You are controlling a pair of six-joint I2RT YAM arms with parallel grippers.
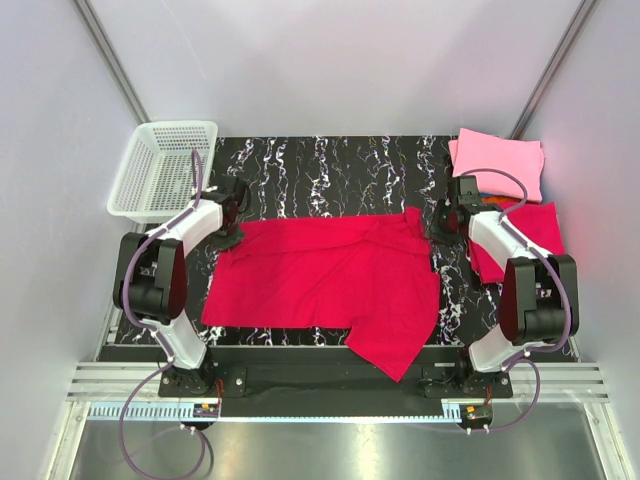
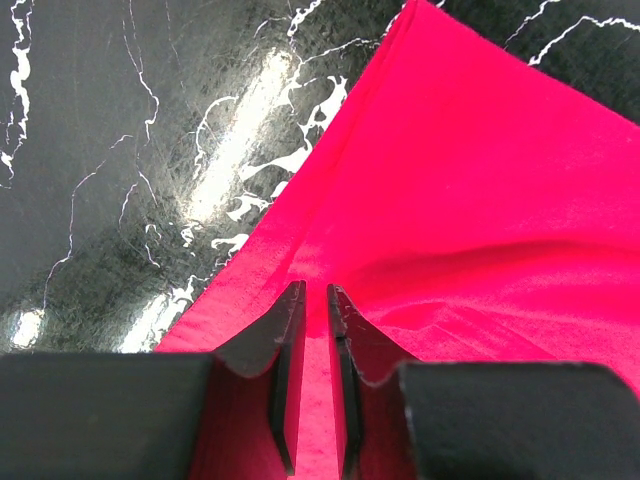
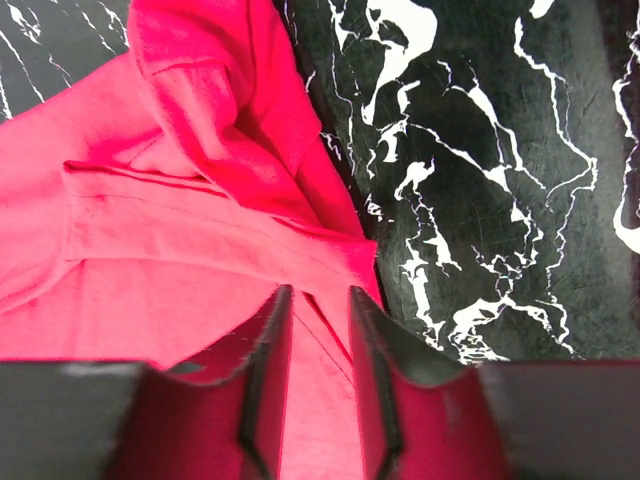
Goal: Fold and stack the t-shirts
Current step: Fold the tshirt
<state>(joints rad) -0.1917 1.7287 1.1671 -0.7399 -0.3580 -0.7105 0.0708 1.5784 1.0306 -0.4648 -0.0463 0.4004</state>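
— Where lies the crimson-red cloth t-shirt (image 1: 320,275)?
— Mid-frame, long axis left-right. Left gripper (image 1: 228,238) hovers over its upper-left corner, jaws narrow; right gripper (image 1: 443,235), narrow, straddles the upper-right corner, grip unclear.

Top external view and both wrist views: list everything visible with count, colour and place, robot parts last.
spread t-shirt: one, crimson, table centre
pink t-shirt: one, folded, far right corner
folded crimson t-shirt: one, right edge, partly behind the right arm
basket: one, white mesh, far left corner
table: one, black marble, white veins
arms: two, white and black, near edge
left end effector: black, over the spread t-shirt's far-left corner
right end effector: black, at its far-right corner, grip unclear
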